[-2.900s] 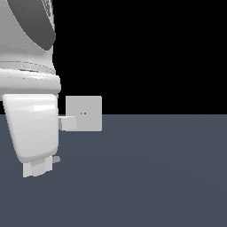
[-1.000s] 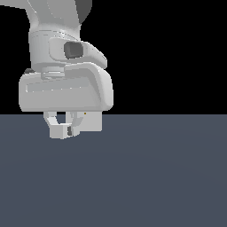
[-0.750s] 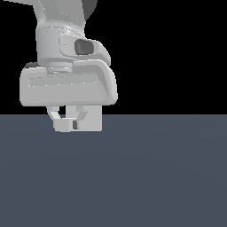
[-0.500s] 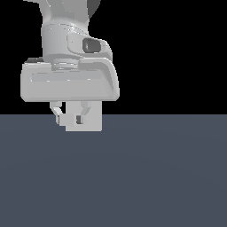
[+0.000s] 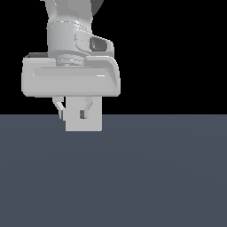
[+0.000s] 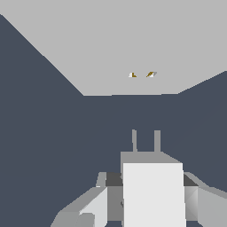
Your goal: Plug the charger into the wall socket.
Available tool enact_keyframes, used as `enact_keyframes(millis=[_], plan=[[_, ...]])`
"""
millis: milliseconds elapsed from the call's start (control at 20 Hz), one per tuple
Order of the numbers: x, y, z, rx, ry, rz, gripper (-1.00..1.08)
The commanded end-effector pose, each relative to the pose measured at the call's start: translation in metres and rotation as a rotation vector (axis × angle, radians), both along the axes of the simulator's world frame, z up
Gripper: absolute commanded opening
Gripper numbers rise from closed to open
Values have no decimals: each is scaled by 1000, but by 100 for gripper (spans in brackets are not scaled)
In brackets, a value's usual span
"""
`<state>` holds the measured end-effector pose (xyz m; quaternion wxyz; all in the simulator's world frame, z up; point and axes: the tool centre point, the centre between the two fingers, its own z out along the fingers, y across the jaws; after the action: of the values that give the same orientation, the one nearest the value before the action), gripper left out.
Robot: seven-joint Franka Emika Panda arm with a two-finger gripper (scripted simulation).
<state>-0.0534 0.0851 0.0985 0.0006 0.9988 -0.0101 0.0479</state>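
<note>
Gripping the charger point(image 6: 153, 190), claw point(image 6: 146, 195) closed around it, prongs aimed twelve o'clock at the socket point(image 6: 133, 48), apart.

Charger point(image 6: 153, 190) now raised, level with wall socket point(image 5: 84, 124).

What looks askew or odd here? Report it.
Nothing stands out. The charger sits straight in the gripper, prongs pointing at the wall socket and its two holes, a gap remaining between them.

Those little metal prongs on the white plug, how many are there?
2. Both prongs stick out side by side from the end of the charger, aimed at the wall socket but not yet touching it. The gripper holds the charger.
</note>
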Motion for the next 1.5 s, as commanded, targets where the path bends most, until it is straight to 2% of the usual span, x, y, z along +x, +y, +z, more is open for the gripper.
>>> enact_keyframes(millis=[0, 600, 1150, 1450], plan=[[1, 0, 1, 0, 0, 14, -100], [6, 0, 2, 0, 1, 18, -100], [41, 0, 2, 0, 1, 18, -100], [51, 0, 2, 0, 1, 18, -100]])
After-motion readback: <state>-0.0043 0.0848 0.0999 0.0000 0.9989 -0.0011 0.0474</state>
